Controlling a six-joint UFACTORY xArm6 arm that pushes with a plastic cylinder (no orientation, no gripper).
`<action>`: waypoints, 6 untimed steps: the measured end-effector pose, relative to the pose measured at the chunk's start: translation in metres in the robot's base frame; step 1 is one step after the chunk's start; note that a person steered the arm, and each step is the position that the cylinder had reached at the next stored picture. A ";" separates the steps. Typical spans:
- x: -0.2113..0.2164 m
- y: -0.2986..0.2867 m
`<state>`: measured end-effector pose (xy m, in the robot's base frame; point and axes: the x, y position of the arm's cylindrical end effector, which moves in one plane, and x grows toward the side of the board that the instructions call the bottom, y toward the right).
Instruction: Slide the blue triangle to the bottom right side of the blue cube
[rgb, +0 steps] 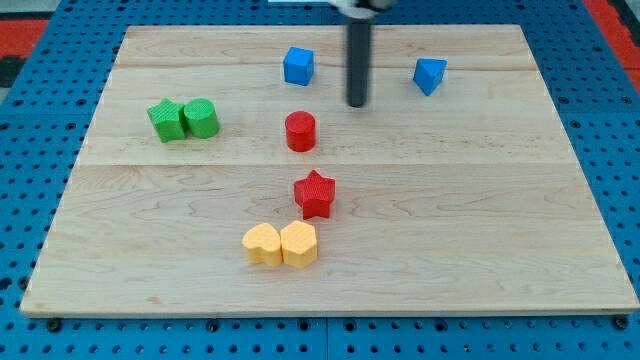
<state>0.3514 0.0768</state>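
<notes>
The blue triangle (430, 75) lies near the view's top, right of centre. The blue cube (298, 66) sits near the top, left of centre. My tip (357, 104) is the lower end of a dark upright rod. It stands between the two blue blocks, slightly below their line, touching neither. It is closer to the cube than to the triangle.
A red cylinder (300, 131) stands below the blue cube. A red star (315, 194) lies below that. Two yellow blocks (281, 244) touch each other near the bottom centre. A green star (166, 120) and green cylinder (201, 118) touch at the left. The wooden board (500, 240) rests on a blue pegboard.
</notes>
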 end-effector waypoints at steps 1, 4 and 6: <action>-0.027 0.100; -0.069 -0.081; 0.024 -0.027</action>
